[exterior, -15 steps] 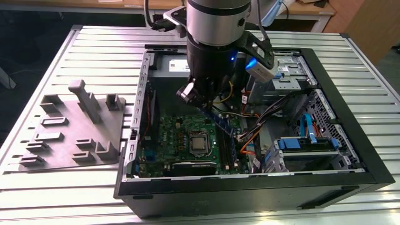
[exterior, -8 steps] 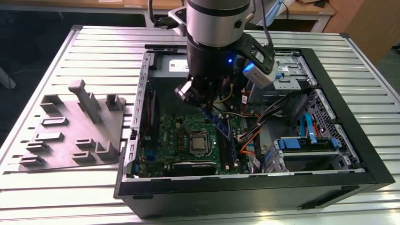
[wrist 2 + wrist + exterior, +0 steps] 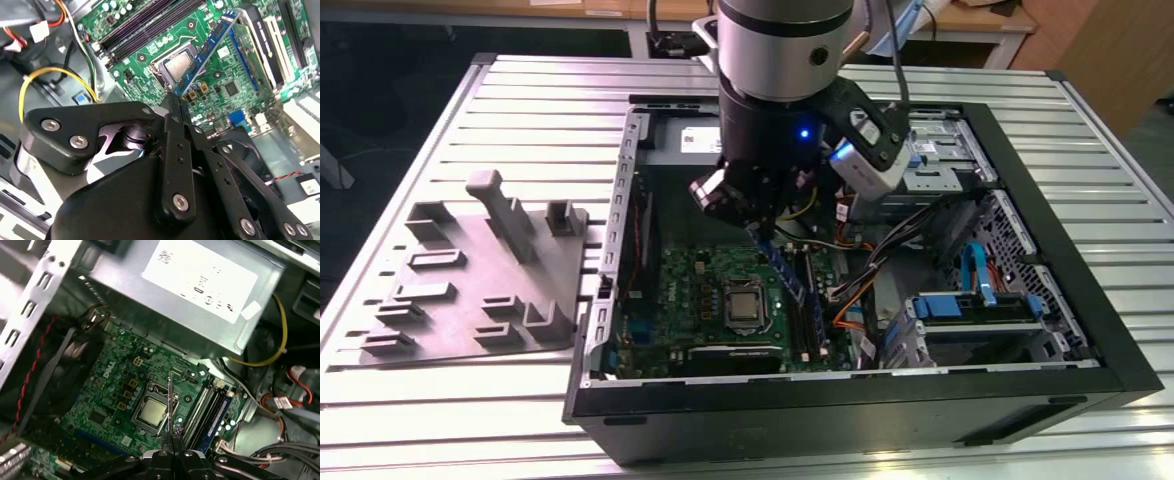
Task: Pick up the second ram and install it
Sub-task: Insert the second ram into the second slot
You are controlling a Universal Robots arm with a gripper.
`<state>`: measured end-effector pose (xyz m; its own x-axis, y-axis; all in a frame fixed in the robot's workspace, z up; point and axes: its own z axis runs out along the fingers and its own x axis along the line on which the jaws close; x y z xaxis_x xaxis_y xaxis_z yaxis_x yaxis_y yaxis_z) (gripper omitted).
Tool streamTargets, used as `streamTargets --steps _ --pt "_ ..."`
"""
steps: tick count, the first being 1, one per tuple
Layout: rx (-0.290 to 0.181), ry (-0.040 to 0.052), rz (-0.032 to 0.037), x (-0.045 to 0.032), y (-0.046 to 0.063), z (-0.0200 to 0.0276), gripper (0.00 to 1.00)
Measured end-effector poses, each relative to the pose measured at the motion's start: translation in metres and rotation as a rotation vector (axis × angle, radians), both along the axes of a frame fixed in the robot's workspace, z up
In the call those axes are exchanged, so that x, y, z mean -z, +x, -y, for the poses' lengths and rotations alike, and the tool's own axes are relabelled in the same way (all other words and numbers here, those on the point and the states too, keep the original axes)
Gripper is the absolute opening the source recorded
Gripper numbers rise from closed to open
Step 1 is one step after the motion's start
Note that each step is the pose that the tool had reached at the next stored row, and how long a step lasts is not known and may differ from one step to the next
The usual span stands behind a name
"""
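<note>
Thin flat blue-green memory stick [image 3: 210, 50] with small black chips is pinched at one end by the black metal gripper [image 3: 176, 101]. The narrow fingers [image 3: 172, 125] are closed onto the stick's flat faces. The stick is tilted and sits inside the open black steel computer case [image 3: 1067, 290], over the glossy green motherboard [image 3: 674, 285] beside the square silver processor socket [image 3: 151, 412]. Contact with the board cannot be told. In the first wrist view the stick shows edge-on as a thin line. Matte grey plastic fixture plate [image 3: 467, 290] with raised blocks lies on the ribbed aluminium table [image 3: 520, 100], at the exterior view's left of the case.
</note>
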<state>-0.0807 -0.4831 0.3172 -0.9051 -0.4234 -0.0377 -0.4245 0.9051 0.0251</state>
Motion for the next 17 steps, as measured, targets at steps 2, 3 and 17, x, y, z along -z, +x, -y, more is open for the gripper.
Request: streamTargets --steps 2,3,17 --pt "0.036 0.0 0.0 0.0003 0.0 0.0 0.11" --pt "0.054 0.0 0.0 0.0005 0.0 0.0 0.11" --pt "0.309 0.0 0.0 0.003 0.0 0.0 0.11"
